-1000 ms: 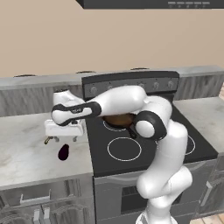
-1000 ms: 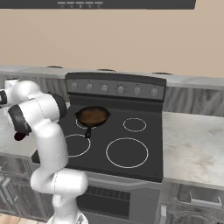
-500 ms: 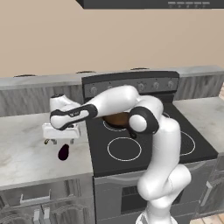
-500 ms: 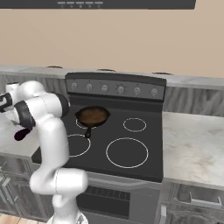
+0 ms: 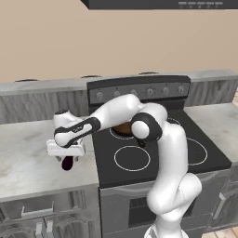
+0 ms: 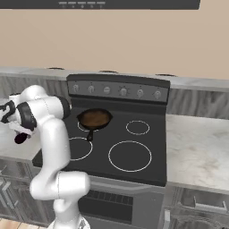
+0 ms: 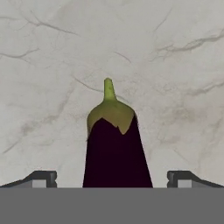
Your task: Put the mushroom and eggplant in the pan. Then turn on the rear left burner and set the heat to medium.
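Observation:
The dark-purple eggplant (image 7: 116, 148) with its green cap lies on the marble counter (image 5: 28, 162) left of the stove. My gripper (image 7: 112, 177) hangs right over it, open, one fingertip on each side with a gap to the skin. From the base cameras the gripper (image 5: 68, 156) sits just above the eggplant (image 5: 68, 163), which is also seen as a dark spot (image 6: 20, 137). The pan (image 6: 95, 118) rests on the rear left burner (image 6: 83, 128), handle toward the front. I cannot make out the mushroom.
The black glass cooktop (image 6: 147, 147) has a front left burner ring (image 6: 78, 148), a large front right ring (image 6: 130, 156) and a small rear right ring (image 6: 137, 127). A row of knobs (image 6: 123, 91) lines the back panel. My arm arches in front of the pan (image 5: 123, 128).
My hand has sunk a little toward the eggplant. The eggplant and the pan have stayed put.

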### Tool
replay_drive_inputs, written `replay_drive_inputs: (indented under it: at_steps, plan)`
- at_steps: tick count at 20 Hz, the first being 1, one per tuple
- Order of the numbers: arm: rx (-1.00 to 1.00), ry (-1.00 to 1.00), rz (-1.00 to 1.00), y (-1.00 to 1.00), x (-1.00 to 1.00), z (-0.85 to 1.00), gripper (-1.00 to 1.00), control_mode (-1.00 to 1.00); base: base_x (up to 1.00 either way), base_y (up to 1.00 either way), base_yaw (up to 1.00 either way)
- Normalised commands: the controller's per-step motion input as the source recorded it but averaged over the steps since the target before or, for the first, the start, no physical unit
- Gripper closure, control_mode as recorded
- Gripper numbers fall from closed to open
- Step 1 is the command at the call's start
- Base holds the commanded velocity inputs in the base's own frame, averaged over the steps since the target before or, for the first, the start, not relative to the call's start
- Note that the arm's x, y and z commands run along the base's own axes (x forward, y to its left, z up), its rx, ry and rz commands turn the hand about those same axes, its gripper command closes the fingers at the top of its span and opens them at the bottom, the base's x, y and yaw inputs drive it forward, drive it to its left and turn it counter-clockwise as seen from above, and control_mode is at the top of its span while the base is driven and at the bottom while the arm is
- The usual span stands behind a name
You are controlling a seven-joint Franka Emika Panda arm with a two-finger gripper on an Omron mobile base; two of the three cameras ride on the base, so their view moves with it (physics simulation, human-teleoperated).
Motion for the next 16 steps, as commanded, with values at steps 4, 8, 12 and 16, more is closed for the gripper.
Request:
replay_drive_inputs:
  at_steps: [4, 8, 12, 16]
  plan:
    - [0.03, 0.0, 0.0, 0.0, 0.0, -0.23, -1.0, -1.0, 0.0, 0.0, 0.0]
    - [0.02, -0.01, 0.0, 0.0, 0.0, -0.18, 1.0, -1.0, 0.0, 0.0, 0.0]
    - [0.0, 0.01, 0.0, -0.03, 0.0, 0.0, 1.0, -1.0, 0.0, 0.0, 0.0]
    - [-0.02, 0.04, 0.0, -0.5, 0.11, 0.23, 1.0, -1.0, 0.0, 0.0, 0.0]
